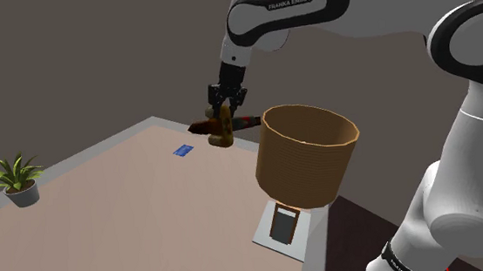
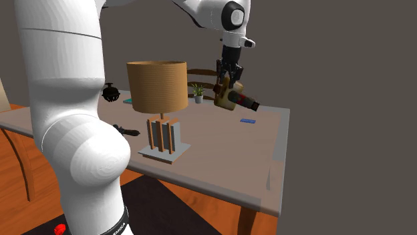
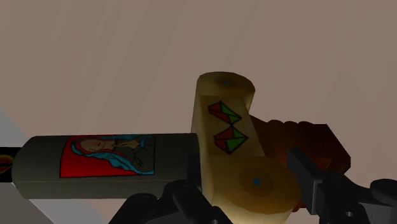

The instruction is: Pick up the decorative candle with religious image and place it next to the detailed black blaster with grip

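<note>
Pincer clamped on candle, fingers gripping its tan crosswise part marked with red and green triangles, dark candle body horizontal, held aloft above table far edge, blue card near on shoulder view's left, lamp to its right.

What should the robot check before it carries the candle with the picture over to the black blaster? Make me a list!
1. Candle at the gripper: ok. The dark cylindrical candle with the red picture lies crosswise right at the black gripper.
2. Candle alone: ok. A tan cylinder with red and green triangles is part of it.
3. Firm hold: cannot tell.
4. Goal seen: ok. What looks like the black blaster lies on the table.
5. Clear way: cannot tell. The lamp with the brown shade stands near the path, so probably go around it.
</note>
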### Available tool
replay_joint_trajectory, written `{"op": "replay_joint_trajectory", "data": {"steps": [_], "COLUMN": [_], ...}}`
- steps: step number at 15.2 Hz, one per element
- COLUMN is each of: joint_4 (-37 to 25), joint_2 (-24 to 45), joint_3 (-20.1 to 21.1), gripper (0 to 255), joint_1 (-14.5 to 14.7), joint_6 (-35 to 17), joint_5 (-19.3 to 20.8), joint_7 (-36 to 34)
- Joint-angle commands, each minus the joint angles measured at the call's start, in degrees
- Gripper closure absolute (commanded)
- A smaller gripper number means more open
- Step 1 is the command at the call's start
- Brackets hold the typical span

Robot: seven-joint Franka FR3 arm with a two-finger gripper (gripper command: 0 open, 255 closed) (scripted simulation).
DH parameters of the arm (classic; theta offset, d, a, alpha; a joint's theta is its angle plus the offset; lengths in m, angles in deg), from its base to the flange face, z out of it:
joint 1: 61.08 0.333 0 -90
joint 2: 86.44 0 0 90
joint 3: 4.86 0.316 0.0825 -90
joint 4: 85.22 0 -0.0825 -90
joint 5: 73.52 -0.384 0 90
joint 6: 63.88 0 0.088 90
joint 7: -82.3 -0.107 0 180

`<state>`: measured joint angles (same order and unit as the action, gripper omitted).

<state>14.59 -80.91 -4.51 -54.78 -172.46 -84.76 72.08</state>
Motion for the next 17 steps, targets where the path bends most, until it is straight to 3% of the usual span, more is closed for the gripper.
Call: {"op": "replay_joint_trajectory", "data": {"steps": [1,12,17], "joint_4": [-1.19,-9.61,-4.33], "joint_2": [-0.39,0.01,-4.02], "joint_3": [-0.06,-0.16,2.73], "gripper": [255,255,255], "joint_1": [-0.07,-0.21,3.19], "joint_6": [1.50,9.42,7.03], "joint_5": [0.07,0.41,0.86], "joint_7": [-0.18,-1.52,-7.53]}}
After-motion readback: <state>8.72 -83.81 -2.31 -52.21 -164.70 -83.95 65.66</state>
